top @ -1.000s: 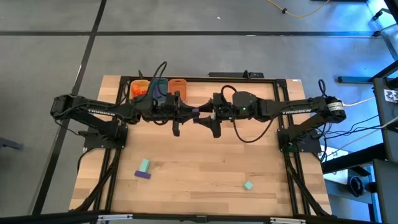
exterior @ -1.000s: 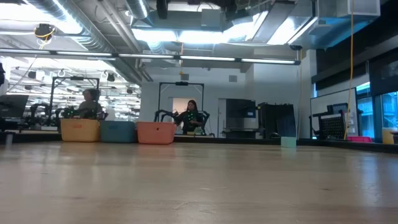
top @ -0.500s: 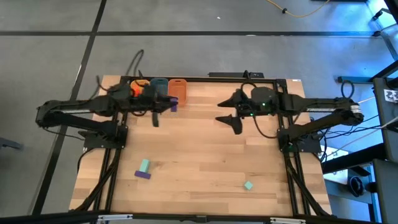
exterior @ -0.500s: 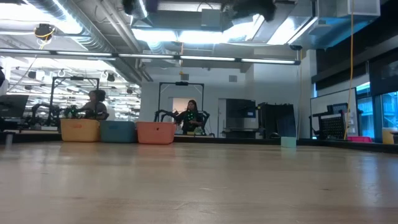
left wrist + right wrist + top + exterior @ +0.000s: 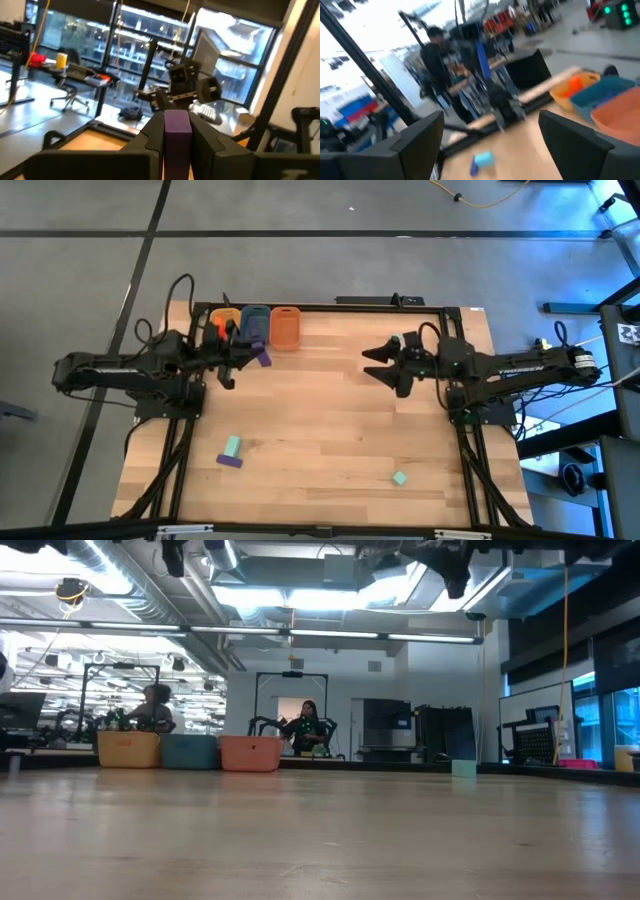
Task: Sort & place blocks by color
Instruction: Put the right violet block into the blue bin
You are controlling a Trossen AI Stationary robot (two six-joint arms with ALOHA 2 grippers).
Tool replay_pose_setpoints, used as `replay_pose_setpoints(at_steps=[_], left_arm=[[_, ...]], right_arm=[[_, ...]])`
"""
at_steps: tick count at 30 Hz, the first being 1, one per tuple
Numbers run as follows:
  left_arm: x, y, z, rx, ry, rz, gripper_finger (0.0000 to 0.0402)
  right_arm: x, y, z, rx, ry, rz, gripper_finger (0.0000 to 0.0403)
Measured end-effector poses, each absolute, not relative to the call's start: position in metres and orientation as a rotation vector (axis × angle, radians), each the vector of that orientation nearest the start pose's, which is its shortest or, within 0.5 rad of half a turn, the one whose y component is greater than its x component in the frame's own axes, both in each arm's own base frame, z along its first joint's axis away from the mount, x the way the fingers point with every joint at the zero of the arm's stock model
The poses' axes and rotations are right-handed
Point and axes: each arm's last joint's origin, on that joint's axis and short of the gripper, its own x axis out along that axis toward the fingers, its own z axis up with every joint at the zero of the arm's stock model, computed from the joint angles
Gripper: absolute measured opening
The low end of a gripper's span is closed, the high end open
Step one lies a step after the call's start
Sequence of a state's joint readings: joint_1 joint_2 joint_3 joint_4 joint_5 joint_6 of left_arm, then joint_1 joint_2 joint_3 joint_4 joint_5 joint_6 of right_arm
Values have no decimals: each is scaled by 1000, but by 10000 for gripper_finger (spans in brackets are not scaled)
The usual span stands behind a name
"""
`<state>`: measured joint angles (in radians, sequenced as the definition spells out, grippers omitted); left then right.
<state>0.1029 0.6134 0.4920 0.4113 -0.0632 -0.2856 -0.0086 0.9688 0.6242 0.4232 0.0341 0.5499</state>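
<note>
Three tubs sit in a row at the far left edge of the table (image 5: 330, 430): yellow tub (image 5: 224, 321), blue tub (image 5: 254, 322), orange tub (image 5: 286, 326), touching or nearly so. Four blocks visible outside the tubs: one purple block (image 5: 262, 357) clamped between the fingers of the left gripper (image 5: 247, 358), which hangs above the table just near of the blue tub; the left wrist view shows that block (image 5: 177, 142) upright between the closed-in fingers (image 5: 148, 141). One mint-teal bar (image 5: 232, 446) and one purple bar (image 5: 230, 462) lie together at the near left of the table, touching or almost; one mint-teal cube (image 5: 399, 478) lies alone at the near right, well apart from them. Right gripper (image 5: 377, 364) is held over the far right part of the table, fingers spread wide, nothing between them; it is well apart from the left gripper and from every loose block. Nothing stands between the held purple block and the tubs. Some orange-red thing shows inside the yellow tub, too small to tell what. Low view: the same three tubs at the far left of the table, yellow tub (image 5: 128, 750), blue tub (image 5: 190, 752), orange tub (image 5: 250, 753), with two people (image 5: 150, 708) seated in the room behind; arms show only as dark parts at the top.
</note>
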Motion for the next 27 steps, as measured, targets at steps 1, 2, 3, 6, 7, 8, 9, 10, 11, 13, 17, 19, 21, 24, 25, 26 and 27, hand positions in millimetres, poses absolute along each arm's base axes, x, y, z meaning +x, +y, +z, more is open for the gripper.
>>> replay_pose_setpoints(at_steps=[1,2,3,6,7,8,9,10,11,13,17,19,21,24,25,26,27], left_arm=[[146,16,312,-279,-320,122,44],[146,16,312,-281,-322,126,44],[146,15,312,-283,-322,129,44],[146,15,312,-284,-322,127,44],[146,15,312,-284,-322,127,44],[146,15,312,-285,-323,129,44],[146,15,312,-285,-323,131,44],[146,15,312,-285,-323,131,44],[146,15,312,-286,-323,133,44],[146,15,312,-291,-326,147,44],[148,18,314,-345,-345,223,44],[152,24,320,-347,-346,278,44],[158,34,330,-334,-297,344,44],[165,59,349,-322,-146,510,44],[166,70,353,-322,-81,574,44],[167,83,356,-324,-7,630,44],[168,97,356,-324,66,677,44]], right_arm=[[218,-3,304,550,-105,-16,327],[217,-3,304,549,-114,-14,327],[217,-3,305,546,-115,-15,327],[218,-3,305,542,-113,-15,327],[218,-3,305,542,-114,-15,327],[218,-3,306,542,-114,-15,327],[218,-3,306,542,-114,-15,327],[218,-3,306,542,-113,-15,327],[218,-3,306,542,-114,-15,327],[218,-3,306,542,-113,-15,327],[218,-3,306,543,-115,-20,327],[218,-4,306,543,-120,-43,327],[217,-4,306,543,-126,-62,327],[218,-5,305,536,-125,-66,327],[218,-5,305,523,-124,-67,327],[218,-5,305,521,-124,-67,327],[218,-5,305,520,-124,-67,327]])
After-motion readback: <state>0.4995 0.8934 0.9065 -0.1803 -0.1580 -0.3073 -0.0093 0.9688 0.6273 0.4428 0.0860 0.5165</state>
